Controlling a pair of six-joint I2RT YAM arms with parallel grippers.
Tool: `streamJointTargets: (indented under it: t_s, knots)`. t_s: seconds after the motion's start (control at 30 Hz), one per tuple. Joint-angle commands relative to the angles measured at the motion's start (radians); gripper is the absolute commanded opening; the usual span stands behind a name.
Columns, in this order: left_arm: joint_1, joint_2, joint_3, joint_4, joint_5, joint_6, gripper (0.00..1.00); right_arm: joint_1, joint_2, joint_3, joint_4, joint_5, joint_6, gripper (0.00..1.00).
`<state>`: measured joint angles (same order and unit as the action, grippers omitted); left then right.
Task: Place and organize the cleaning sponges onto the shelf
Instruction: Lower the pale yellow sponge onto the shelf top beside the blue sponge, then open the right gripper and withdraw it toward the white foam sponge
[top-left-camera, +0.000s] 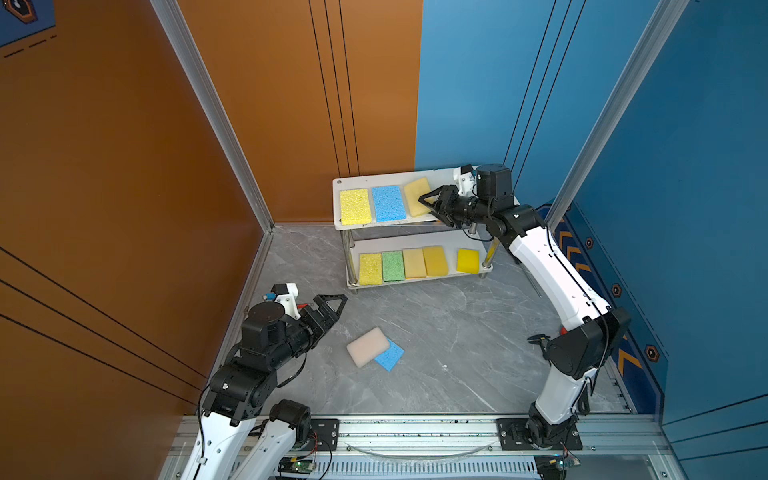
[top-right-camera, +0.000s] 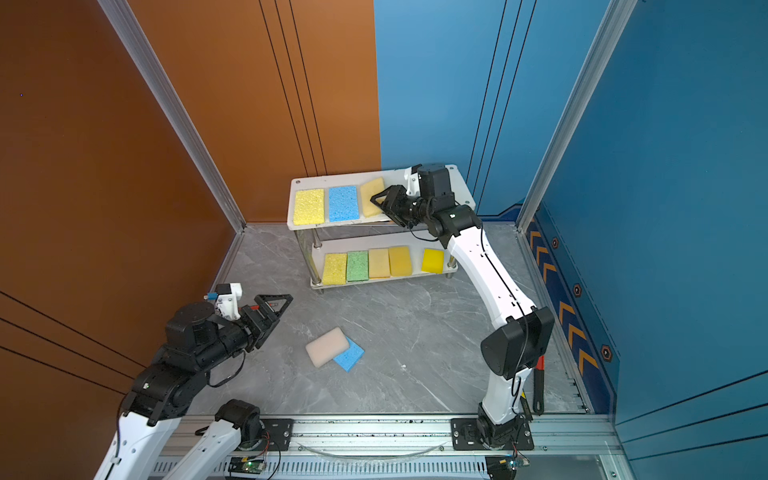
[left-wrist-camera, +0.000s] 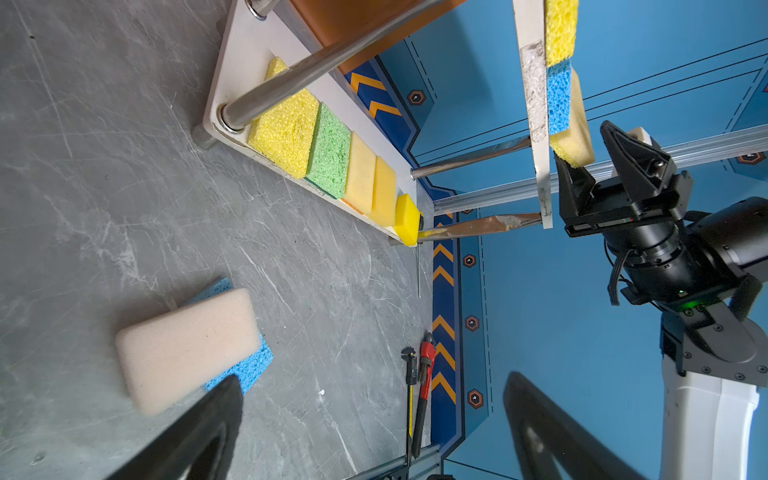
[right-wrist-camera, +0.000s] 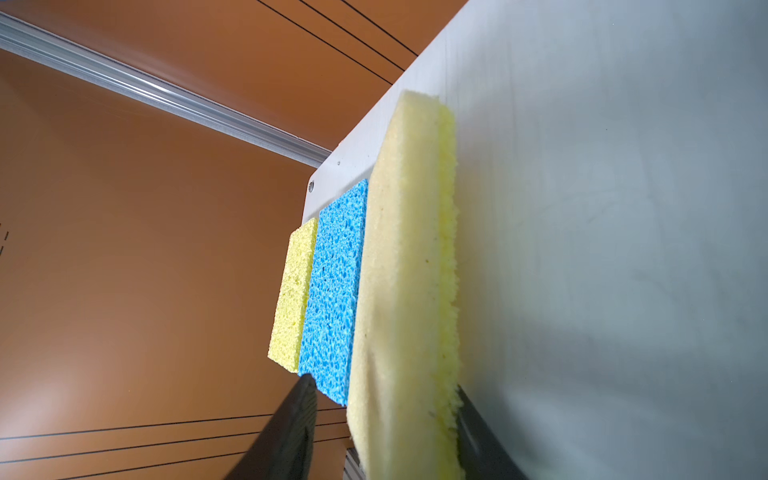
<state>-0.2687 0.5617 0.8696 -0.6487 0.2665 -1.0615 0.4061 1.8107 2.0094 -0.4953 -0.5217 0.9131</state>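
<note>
Two fingers of the right gripper (top-left-camera: 428, 206) stand spread around the 5 o'clock end of the pale yellow sponge (top-left-camera: 417, 193). In the right wrist view one finger touches it and the other stands clear, so there is no pinch. This sponge lies on the top board of the shelf (top-left-camera: 374, 181), long axis near 12–6, skewed slightly toward 11–5.

Just beside it at 9 o'clock is the upper blue sponge (top-left-camera: 388, 203), then the upper yellow sponge (top-left-camera: 355, 206). Both have long axes near 12–6.

Lower board, 9 to 3 o'clock: lower yellow sponge (top-left-camera: 370, 269), green sponge (top-left-camera: 392, 266), tan sponge (top-left-camera: 414, 263) and deep yellow sponge (top-left-camera: 435, 261) in a close row. The bright yellow sponge (top-left-camera: 468, 260) sits apart. All run roughly 12–6.

On the floor at 6 o'clock of the shelf, the whitish-pink sponge (top-left-camera: 368, 347), long axis 2–8, lies on the floor blue sponge (top-left-camera: 392, 356), which sticks out at 4 o'clock.

The left gripper (top-left-camera: 338, 311) is at 10 o'clock of that pair — fingers spread wide, empty, pointing toward 2 o'clock.
</note>
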Motion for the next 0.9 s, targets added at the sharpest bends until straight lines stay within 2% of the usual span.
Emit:
streamJointTargets:
  t_s: [0.0, 0.23, 0.47, 0.6, 0.87]
  knots:
    - [0.015, -0.005, -0.003, -0.011, 0.026, 0.02, 0.98, 0.012, 0.003, 0.037, -0.083, 0.009, -0.062, 0.51]
    - [0.029, -0.003, -0.001, -0.011, 0.04, 0.021, 0.98, 0.039, 0.058, 0.173, -0.309, 0.111, -0.272, 0.56]
    - [0.044, -0.008, 0.0, -0.012, 0.053, 0.016, 0.98, 0.042, 0.116, 0.296, -0.441, 0.204, -0.391, 0.58]
    - [0.054, -0.013, 0.0, -0.022, 0.06, 0.018, 0.98, 0.041, 0.121, 0.316, -0.466, 0.249, -0.426, 0.61]
    - [0.077, -0.002, 0.005, -0.023, 0.081, 0.024, 0.98, 0.054, 0.124, 0.32, -0.466, 0.243, -0.44, 0.69]
